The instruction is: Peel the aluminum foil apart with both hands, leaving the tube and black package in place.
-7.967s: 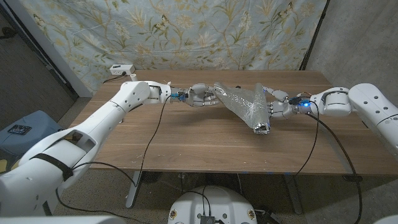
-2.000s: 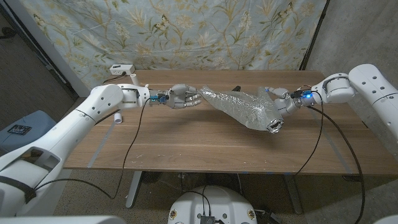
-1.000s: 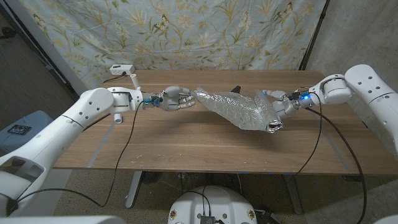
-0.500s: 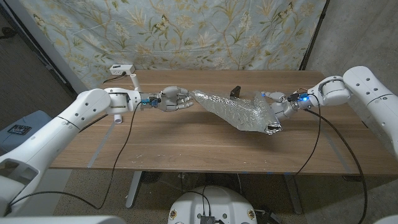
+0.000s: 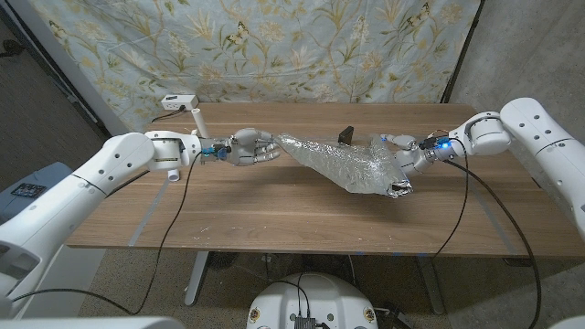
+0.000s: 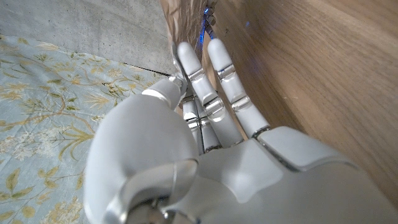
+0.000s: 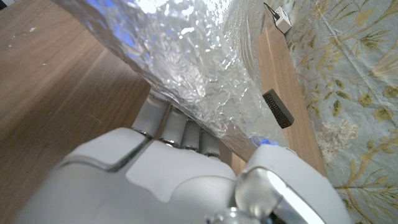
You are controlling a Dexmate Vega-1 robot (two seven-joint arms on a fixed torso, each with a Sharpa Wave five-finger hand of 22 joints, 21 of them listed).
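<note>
A crinkled sheet of aluminum foil [image 5: 343,162] is stretched across the table's middle between my two hands. My left hand [image 5: 249,148] pinches its narrow left tip. My right hand [image 5: 408,157] grips the wide right end, where a crumpled corner hangs down. In the right wrist view the foil [image 7: 186,56] lies over my right hand's fingers [image 7: 163,127]. The black package [image 5: 345,135] stands just behind the foil, and it also appears in the right wrist view [image 7: 278,109]. A small white tube [image 5: 172,171] lies on the table under my left forearm. My left hand's fingers [image 6: 211,87] reach out along the wood.
A white power strip [image 5: 178,100] sits at the far left corner of the wooden table [image 5: 274,210], with a thin white upright piece [image 5: 196,115] beside it. A flowered cloth hangs behind the table. Black cables trail from both wrists over the front edge.
My left hand has slid left with its end of the foil, which is now pulled longer and flatter. The black package has come into view behind it.
</note>
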